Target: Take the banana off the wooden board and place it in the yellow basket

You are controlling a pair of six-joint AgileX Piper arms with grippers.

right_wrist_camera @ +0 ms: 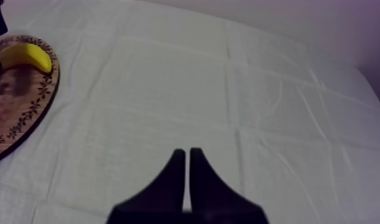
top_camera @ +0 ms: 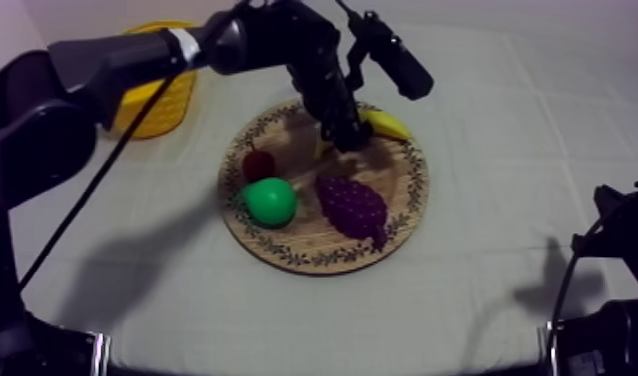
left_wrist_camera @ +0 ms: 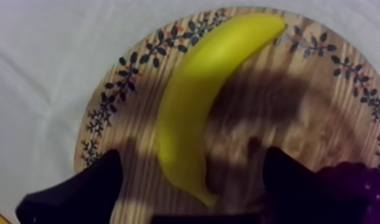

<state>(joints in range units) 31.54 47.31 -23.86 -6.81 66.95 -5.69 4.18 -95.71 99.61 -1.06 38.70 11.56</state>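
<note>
The yellow banana [left_wrist_camera: 192,101] lies on the round wooden board [left_wrist_camera: 276,119], near its far rim. My left gripper [left_wrist_camera: 192,187] hangs open just above it, one black finger on each side of the banana's near end, not closed on it. From above, the left gripper [top_camera: 345,135] reaches down onto the board [top_camera: 283,250] beside the banana [top_camera: 388,123]. The yellow basket [top_camera: 163,95] stands at the far left of the table. My right gripper [right_wrist_camera: 186,154] is shut on nothing above bare cloth, with the banana [right_wrist_camera: 25,56] far off to its side.
On the board also lie a green pear [top_camera: 270,200], a bunch of purple grapes [top_camera: 353,205] and a small red fruit [top_camera: 258,162]. My right arm [top_camera: 618,235] rests low at the right edge. Open cloth spreads to the right of the board.
</note>
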